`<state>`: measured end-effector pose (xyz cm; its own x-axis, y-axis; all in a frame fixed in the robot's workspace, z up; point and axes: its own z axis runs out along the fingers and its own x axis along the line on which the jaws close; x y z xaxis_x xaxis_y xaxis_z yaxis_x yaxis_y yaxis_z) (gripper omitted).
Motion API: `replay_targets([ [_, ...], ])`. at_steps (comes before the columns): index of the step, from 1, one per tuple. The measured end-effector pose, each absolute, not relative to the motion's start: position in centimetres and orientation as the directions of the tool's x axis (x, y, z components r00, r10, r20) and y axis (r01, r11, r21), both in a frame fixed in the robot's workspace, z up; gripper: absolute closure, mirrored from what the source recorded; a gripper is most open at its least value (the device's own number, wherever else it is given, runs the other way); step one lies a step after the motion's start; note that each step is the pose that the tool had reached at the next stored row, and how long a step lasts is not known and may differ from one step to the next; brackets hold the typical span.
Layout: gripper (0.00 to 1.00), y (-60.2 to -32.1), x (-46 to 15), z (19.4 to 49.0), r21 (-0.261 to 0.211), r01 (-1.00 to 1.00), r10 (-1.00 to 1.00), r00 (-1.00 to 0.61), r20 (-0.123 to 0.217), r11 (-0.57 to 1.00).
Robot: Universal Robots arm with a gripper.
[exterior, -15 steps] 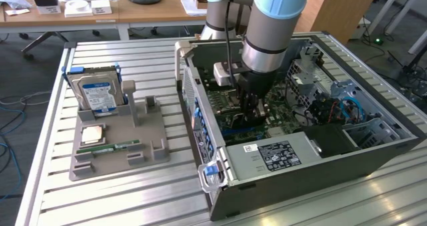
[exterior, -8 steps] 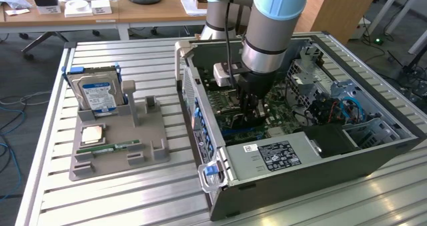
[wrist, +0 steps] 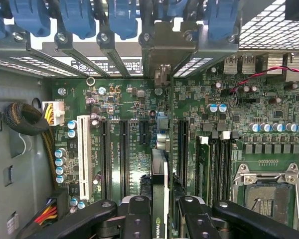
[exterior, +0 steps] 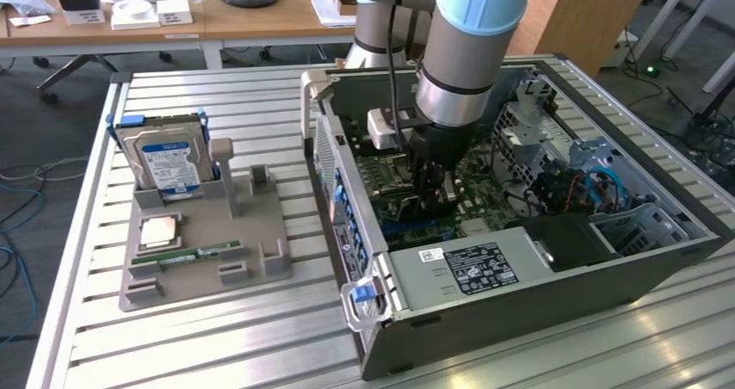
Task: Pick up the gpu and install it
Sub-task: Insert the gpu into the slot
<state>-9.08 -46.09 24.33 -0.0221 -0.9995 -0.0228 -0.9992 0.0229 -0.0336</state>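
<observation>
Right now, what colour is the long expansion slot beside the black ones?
White expansion slot, clearest in the wrist view.

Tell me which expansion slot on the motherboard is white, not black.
It is the long white slot, the outermost one in the row, on the side next to the yellow-wired power connector. The other slots beside it are black, toward the gpu in the claw.

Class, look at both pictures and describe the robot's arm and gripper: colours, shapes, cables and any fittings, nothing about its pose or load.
The arm is a thick tube of silver-grey metal with a light blue joint cap and black bands. A thin black cable runs down beside it, and a small white box sits at the wrist. The gripper is black; in the wrist view its fingers are matte black bars studded with round screws.
</observation>
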Motion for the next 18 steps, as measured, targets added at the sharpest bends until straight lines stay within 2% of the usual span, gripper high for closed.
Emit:
replay_targets([
  [18, 0.74, -46.09, -9.09, 24.17, -0.034, -0.999, -1.0, -0.022, -0.023, 0.023],
])
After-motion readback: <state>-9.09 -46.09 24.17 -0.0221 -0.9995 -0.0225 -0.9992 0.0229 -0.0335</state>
